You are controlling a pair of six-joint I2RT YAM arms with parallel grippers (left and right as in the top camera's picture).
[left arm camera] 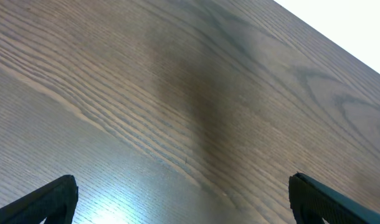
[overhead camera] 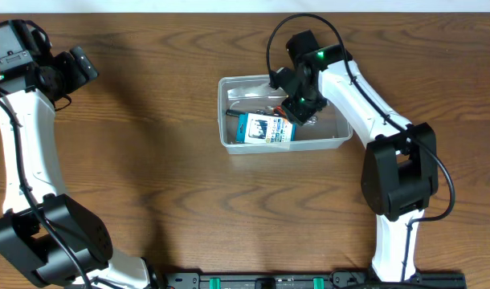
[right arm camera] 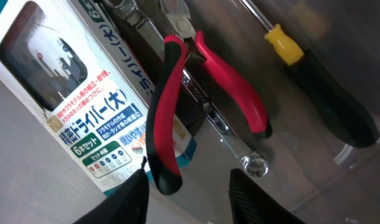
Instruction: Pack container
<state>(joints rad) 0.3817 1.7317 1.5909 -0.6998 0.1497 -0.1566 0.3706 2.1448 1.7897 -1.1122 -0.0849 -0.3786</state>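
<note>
Two arms, one tub. Container [overhead camera: 332, 133] sits upright on the table [overhead camera: 149, 160], just off centre toward 2 o'clock in the overhead view, long sides running 9 to 3.

Right gripper [right arm camera: 187, 204] hangs over the container, slightly toward 1 o'clock of its middle, pointing down into it. Fingers are spread with a clear gap and pinch nothing.

Contents, per the right wrist view:
- packet [right arm camera: 71, 106]: blue and white, at 9 o'clock, flat on the tub floor. Overhead puts it in the 7 o'clock part of the container, near the 6 o'clock wall.
- pliers [right arm camera: 162, 118]: red and black handles, dead centre, nose toward 12, handles splayed toward 6 and 4. One handle overlaps the packet's edge, and its tip lies right below the finger gap.
- chrome bar [right arm camera: 233, 140]: under the pliers, ring end toward 5 o'clock. Probably a wrench, too covered to be sure.
- screwdriver [right arm camera: 330, 102]: yellow collar, black grip, at 2 o'clock, apart from the pliers, grip end toward 4.

Left gripper [left arm camera: 184, 210] is well apart from all that, at 10 o'clock of the table near the far edge. Fingers are spread wide with only bare wood grain between them, holding nothing.
</note>
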